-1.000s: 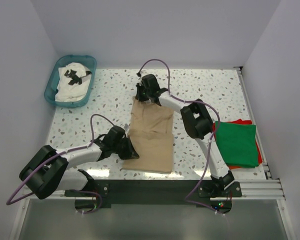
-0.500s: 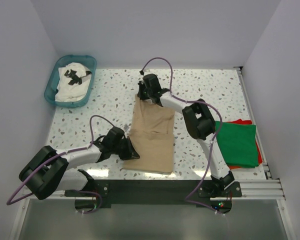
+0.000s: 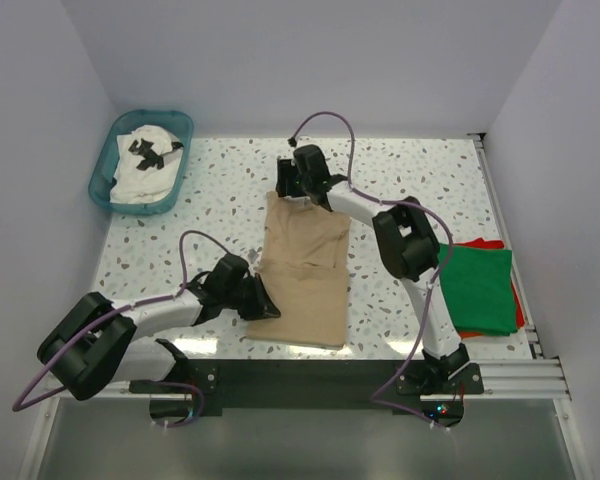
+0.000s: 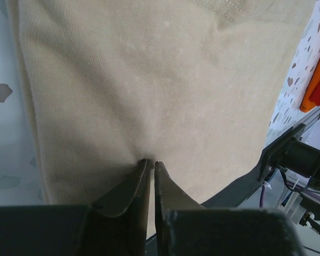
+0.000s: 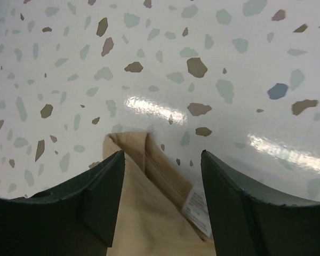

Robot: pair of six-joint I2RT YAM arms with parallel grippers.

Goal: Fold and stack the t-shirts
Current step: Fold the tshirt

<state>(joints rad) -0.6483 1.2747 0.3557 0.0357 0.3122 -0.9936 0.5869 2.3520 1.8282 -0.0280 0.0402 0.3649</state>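
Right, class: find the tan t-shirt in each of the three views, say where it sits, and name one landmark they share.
Top external: the tan t-shirt lies mid-table.
Left wrist: it fills most of the picture.
Right wrist: its corner sits bottom centre.
Shared landmark: the speckled tabletop.

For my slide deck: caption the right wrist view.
Jaws open, the right gripper hangs over a corner of the tan t-shirt on the speckled table.

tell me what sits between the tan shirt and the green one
In the top view, a strip of speckled table separates the tan shirt from the green shirt; the right arm crosses above it.
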